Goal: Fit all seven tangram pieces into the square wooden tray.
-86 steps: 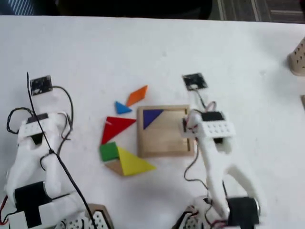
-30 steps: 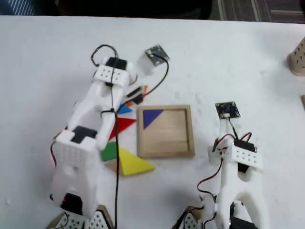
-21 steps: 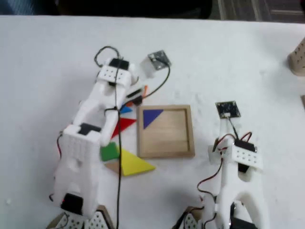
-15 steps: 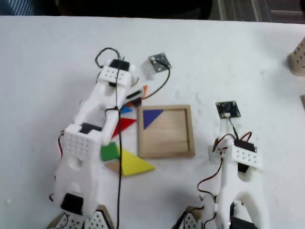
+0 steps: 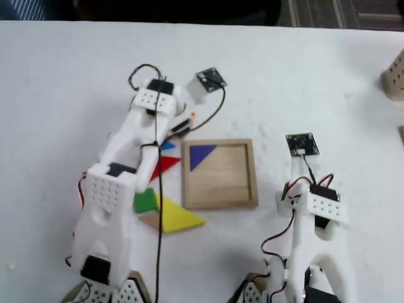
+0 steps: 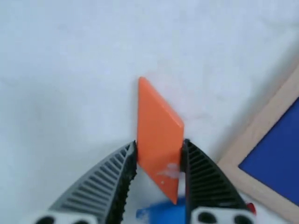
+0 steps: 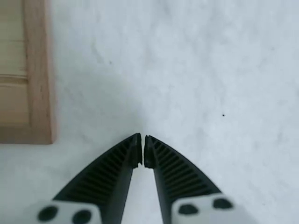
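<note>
The square wooden tray (image 5: 219,203) lies mid-table with a dark blue triangle (image 5: 201,153) in its far left corner. My left gripper (image 6: 159,154) is shut on the orange parallelogram (image 6: 159,126), which rests on the table just beyond the tray's far left corner (image 6: 257,135). A small blue triangle (image 5: 166,146) lies right behind the fingers. Left of the tray lie a red triangle (image 5: 163,164), a green square (image 5: 144,202), a yellow triangle (image 5: 177,216) and a tan piece (image 5: 150,221). My right gripper (image 7: 142,151) is shut on nothing, over bare table by the tray's near right corner (image 7: 39,93).
The left arm (image 5: 126,158) stretches over the loose pieces and partly covers them. The right arm (image 5: 314,205) stands to the right of the tray. A wooden object (image 5: 394,76) sits at the table's far right edge.
The left arm swung out from its rest pose to the orange parallelogram and its fingers closed on it. The right arm drew back from the tray and has kept still for the last second.
</note>
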Robot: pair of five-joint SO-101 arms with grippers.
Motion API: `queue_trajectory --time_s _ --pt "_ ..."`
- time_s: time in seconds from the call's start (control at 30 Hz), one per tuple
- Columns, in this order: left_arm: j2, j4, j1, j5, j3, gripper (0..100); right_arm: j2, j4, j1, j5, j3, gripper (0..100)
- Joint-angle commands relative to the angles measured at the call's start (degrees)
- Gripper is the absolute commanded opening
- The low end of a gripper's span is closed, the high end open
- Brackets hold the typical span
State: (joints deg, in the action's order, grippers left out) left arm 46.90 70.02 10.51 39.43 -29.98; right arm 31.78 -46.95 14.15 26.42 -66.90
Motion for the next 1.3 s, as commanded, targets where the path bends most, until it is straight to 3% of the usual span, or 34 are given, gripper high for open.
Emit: queue_trajectory --time_s 0.0,0.2,0.43,0.53,0.8,1.0,1.13,1.27 --pt "-0.31 3.69 -0.4 -5.45 -2.73 14 1.27 1.01 -0.48 0.26 0.44 1.8" --pt "-0.75 3.87 -1.36 -19.6 -3.34 14 1.27 1.01 -0.66 0.26 0.35 1.8" --pt "-0.4 8.18 -7.25 -45.36 -8.62 15 1.27 1.01 -0.66 0.26 0.35 1.8" --pt "-0.57 9.23 -9.89 -51.78 -9.23 15 1.27 1.01 -0.66 0.26 0.35 1.8" --pt "-2.59 15.03 -11.65 -53.45 -11.78 15 1.27 1.01 -0.66 0.35 0.35 1.8" --pt "-10.07 24.44 -9.8 -48.7 -11.87 15 1.27 1.1 -0.66 0.53 0.35 1.8" --pt "-14.81 30.33 -6.29 -46.33 -10.9 14 1.27 1.1 -0.75 0.53 0.35 1.8" --pt "-20.97 30.24 0.13 -46.07 -1.67 14 1.36 1.1 -0.75 0.53 0.35 1.8"
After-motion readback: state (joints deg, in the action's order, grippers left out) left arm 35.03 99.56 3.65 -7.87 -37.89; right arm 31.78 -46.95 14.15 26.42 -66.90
